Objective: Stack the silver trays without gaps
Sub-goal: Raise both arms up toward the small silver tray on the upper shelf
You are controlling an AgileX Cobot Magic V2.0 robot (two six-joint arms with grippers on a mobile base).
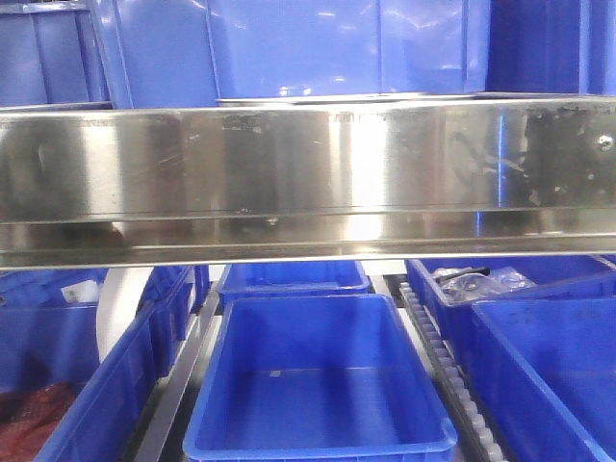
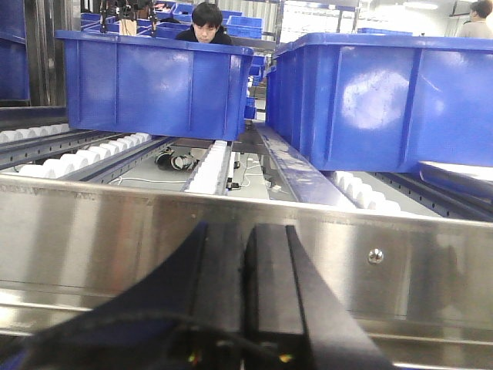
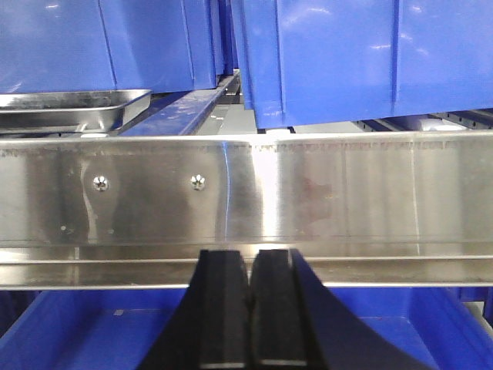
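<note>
Along the shelf front, a long reflective steel band (image 1: 308, 164) is running between deep blue plastic bins (image 1: 318, 385). Behind it, a shallow shiny silver tray (image 3: 69, 108) is lying beside a bin. The left hand (image 2: 246, 239) and right hand (image 3: 250, 258) are both pressing their fingers together, empty.

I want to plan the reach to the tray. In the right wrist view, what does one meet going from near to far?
First the right gripper, shut → steel shelf band with screws → silver tray at upper left → blue bin behind it.
</note>
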